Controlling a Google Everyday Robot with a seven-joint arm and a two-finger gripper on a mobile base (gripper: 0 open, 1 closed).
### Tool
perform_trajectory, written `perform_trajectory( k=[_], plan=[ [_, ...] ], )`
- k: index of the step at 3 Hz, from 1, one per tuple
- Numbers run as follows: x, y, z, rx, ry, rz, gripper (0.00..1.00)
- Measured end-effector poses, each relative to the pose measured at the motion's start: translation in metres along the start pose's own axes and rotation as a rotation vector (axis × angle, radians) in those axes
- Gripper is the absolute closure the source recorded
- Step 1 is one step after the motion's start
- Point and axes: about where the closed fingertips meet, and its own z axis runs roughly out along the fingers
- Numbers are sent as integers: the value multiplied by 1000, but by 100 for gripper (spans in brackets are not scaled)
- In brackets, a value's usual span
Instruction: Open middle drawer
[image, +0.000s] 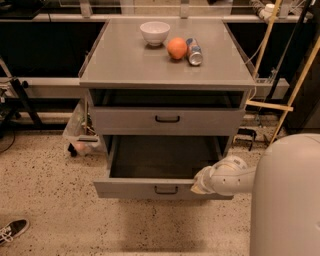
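The middle drawer (150, 189) is a wide grey drawer with a small black bar handle (166, 190). It stands pulled far out of the grey cabinet, and its dark inside looks empty. My gripper (199, 183), on a white arm reaching in from the right, rests at the top edge of the drawer's front, right of the handle.
Above it, another grey drawer (167, 120) sits slightly out with a dark gap over it. On the cabinet top (125, 65) stand a white bowl (154, 32), an orange (177, 48) and a can (193, 51) lying on its side. A shoe (12, 231) lies on the speckled floor at left. My white body (287, 200) fills the lower right.
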Motion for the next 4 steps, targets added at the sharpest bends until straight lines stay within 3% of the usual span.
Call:
perform_trajectory(
  k=[4],
  plan=[
    [8, 9, -8, -11, -3, 2, 100]
  ],
)
